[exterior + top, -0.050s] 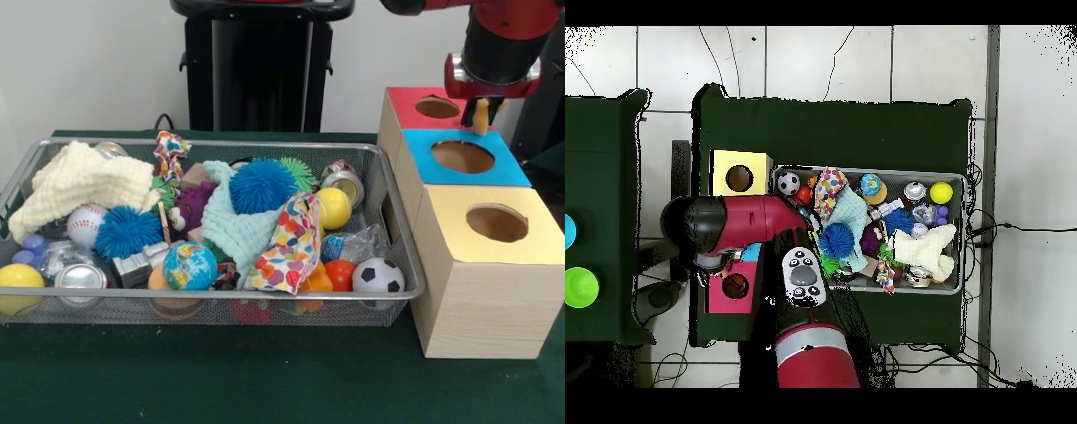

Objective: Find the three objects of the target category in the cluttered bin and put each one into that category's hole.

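Bin [402,265] at 9 o'clock: cloths, spiky balls, cans, soccer ball [378,276]. Gripper [480,117] at 2 o'clock, over the red box [406,104] and blue box [424,146], pinching a small tan piece [480,115]; likely light, stiff wood, best held mid-length. Overhead view mostly hides the blue box under the arm [750,222]; only front view shows the grasp.

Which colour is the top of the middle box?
Blue; the middle box shows best in the front view.
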Robot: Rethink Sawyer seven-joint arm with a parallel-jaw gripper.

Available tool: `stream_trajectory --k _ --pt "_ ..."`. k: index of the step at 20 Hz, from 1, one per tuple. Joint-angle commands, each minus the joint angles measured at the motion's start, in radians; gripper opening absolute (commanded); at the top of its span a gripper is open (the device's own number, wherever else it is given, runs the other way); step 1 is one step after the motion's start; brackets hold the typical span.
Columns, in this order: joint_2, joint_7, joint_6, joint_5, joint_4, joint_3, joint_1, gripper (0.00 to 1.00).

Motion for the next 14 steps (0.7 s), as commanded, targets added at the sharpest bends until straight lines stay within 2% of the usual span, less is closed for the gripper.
stream_trajectory --k 1,5,9,11,14 --pt "0.129 0.041 0.144 -0.015 -0.164 0.053 -0.016 0.00" --pt "0.178 0.020 0.203 -0.032 -0.248 0.055 -0.016 0.00" --pt "0.198 0.007 0.209 -0.024 -0.272 0.066 -0.022 0.00" --pt "0.193 0.009 0.202 -0.021 -0.260 0.065 -0.021 0.00" --pt "0.134 0.036 0.159 0.000 -0.154 0.058 -0.018 0.00"
